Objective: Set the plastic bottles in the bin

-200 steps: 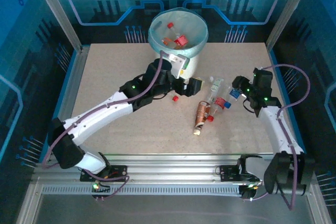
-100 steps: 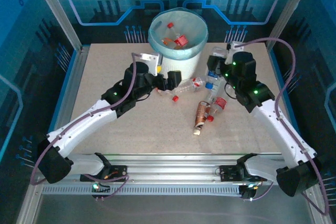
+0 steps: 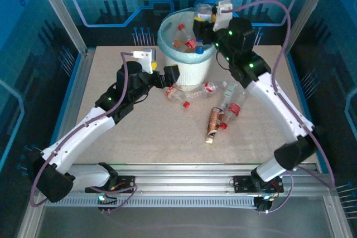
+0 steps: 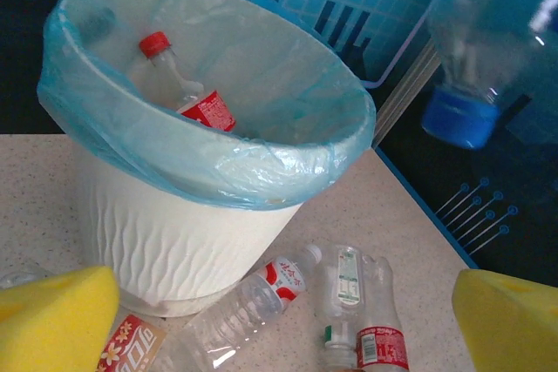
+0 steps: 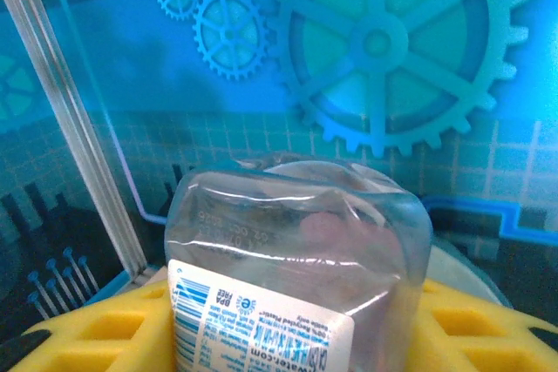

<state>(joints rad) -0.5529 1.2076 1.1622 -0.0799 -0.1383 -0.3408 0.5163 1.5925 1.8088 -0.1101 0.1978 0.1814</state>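
Bin point(image 3: 195, 73): white, ribbed, blue film liner. Right gripper point(image 3: 205, 26), jaws clenched on clear blue-capped bottle point(image 5: 296, 250), now raised over bin rim. Left gripper point(image 3: 169, 75), jaws released, raised beside bin; loose bottles point(image 3: 223, 110) below it on worktop point(image 3: 156, 137).

bottles point(image 3: 215, 120) crowding bin point(image 3: 189, 75) base, open tabletop point(image 3: 103, 62) left

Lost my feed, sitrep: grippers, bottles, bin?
Left gripper open, high beside bin. Right gripper shut on blue-capped bottle, cap down, above bin rim. Several bottles on table. No obstruction seen.
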